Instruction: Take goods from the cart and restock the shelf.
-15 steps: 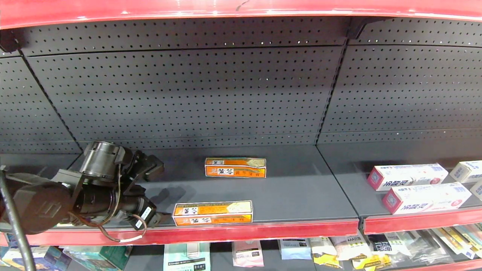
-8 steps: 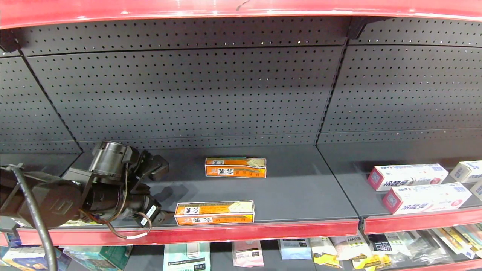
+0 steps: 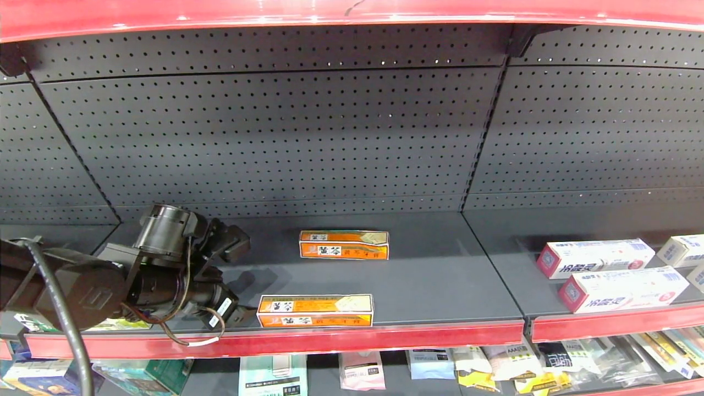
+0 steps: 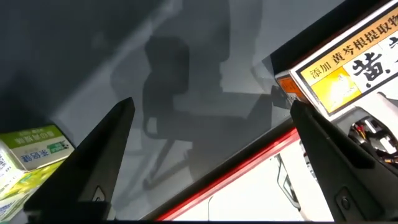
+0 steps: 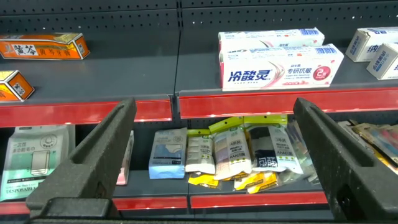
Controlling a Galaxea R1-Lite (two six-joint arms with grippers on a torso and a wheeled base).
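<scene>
The front orange toothpaste box lies flat along the shelf's red front lip, and over the last second it has slid a little to the right. My left pincer has followed, its near finger against the box's left end. The jaws stand wide apart and grip nothing. I judge this a placed box being nudged into line ahead of the second orange box; next comes another trip to the cart.
</scene>
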